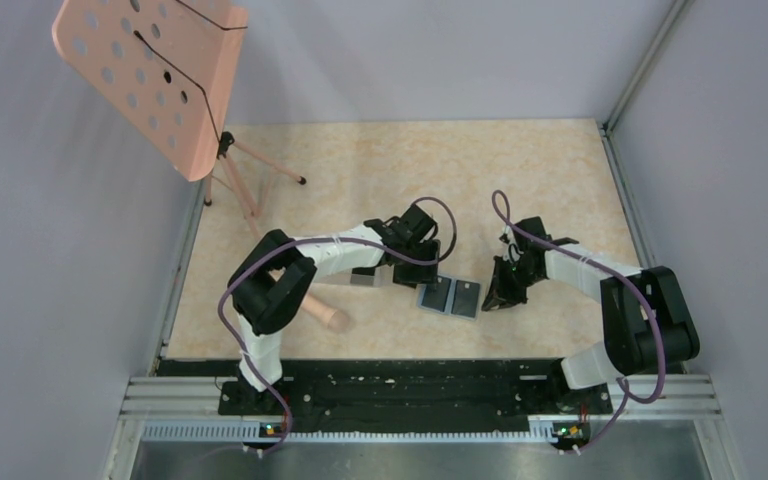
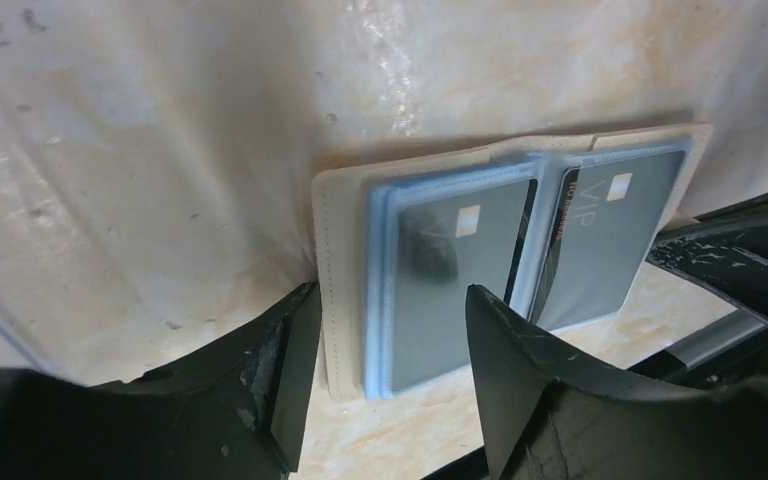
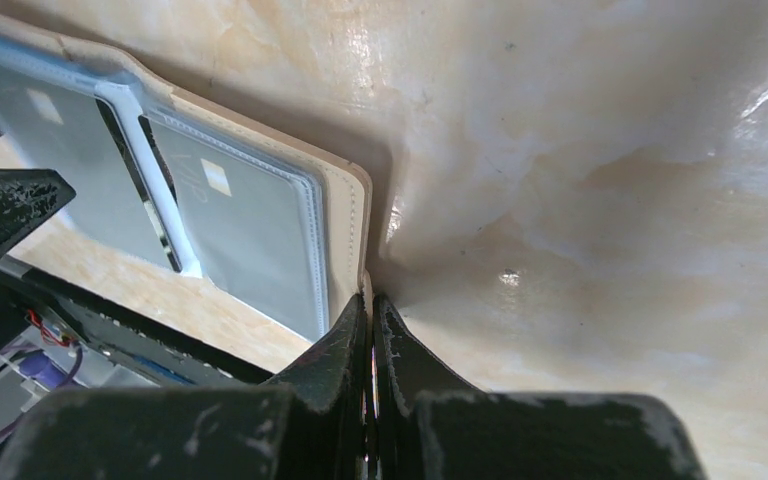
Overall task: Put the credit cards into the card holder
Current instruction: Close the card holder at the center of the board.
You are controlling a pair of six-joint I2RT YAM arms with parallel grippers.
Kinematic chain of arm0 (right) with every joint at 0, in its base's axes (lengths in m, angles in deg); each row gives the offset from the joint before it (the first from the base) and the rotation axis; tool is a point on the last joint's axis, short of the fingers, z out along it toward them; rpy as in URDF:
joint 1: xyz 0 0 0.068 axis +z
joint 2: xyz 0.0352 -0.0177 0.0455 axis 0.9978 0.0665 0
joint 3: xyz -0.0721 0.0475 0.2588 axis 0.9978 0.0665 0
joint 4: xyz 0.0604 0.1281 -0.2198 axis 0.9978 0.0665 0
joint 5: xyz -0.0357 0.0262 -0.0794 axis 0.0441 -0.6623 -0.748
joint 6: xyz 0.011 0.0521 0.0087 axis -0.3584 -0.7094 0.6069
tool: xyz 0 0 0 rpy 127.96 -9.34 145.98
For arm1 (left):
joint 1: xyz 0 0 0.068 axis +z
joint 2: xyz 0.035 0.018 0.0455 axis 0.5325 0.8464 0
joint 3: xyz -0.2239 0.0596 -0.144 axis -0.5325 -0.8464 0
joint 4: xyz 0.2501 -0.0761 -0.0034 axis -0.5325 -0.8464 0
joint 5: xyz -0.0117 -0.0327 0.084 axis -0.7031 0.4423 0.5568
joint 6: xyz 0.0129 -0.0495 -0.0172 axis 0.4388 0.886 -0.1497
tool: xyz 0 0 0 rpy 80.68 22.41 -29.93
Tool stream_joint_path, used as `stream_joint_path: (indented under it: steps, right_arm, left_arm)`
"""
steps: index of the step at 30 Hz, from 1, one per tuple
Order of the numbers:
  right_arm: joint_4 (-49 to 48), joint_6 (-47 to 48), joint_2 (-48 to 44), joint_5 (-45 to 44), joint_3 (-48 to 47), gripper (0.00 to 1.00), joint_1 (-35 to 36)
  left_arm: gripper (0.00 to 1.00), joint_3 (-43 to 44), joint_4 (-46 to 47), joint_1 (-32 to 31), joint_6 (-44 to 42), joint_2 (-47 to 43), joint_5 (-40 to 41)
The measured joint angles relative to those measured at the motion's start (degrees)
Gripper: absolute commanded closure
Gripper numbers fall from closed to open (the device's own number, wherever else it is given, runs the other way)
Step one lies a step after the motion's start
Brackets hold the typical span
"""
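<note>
The card holder [image 1: 449, 297] lies open and flat on the surface [image 1: 380, 170], toward 5 o'clock seen from above. Dark credit cards [image 2: 450, 290] already sit in both clear sleeves. Your left tool [image 2: 390, 300], fingers apart, stands over its 9 o'clock edge. Your right tool [image 3: 371, 310], fingers together, pinches its 3 o'clock edge. Loading looks done. Next, you probably fold the holder closed or back away.
</note>
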Motion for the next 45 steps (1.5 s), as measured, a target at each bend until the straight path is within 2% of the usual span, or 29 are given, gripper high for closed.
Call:
stream_joint_path:
  steps: [5,9,12,22,28,36,42,45]
  right_arm:
    - [0.3,0.6,0.4,1.0,0.0,1.0,-0.4]
    - [0.2,0.9,0.6,1.7,0.0,1.0,-0.7]
    - [0.2,0.9,0.8,2.1,0.0,1.0,-0.7]
    - [-0.7,0.8,2.4,5.4,0.0,1.0,-0.7]
    - [-1.8,0.5,3.5,7.5,0.0,1.0,-0.6]
    - [-2.4,0.2,4.0,8.7,0.0,1.0,0.1]
    - [-1.6,0.2,2.8,7.6,0.0,0.89,0.1]
    - [-0.3,0.3,0.9,6.8,0.0,0.77,0.2]
  left_arm:
    - [0.45,-2.0,5.1,0.9,0.6,0.0,-6.3]
    - [0.47,-6.8,10.4,2.2,2.6,-2.2,-10.1]
    - [0.48,-9.0,10.8,2.7,3.7,-4.3,-11.3]
    - [0.53,-9.6,20.0,2.0,6.8,-8.0,-19.5]
    - [0.54,-9.1,24.7,0.5,8.0,-5.8,-24.0]
    - [0.54,-7.4,25.6,-0.8,8.4,1.0,-27.1]
    - [0.54,-7.4,22.9,-0.8,7.5,1.6,-26.4]
    - [0.62,-7.4,21.0,-0.8,6.4,0.9,-25.2]
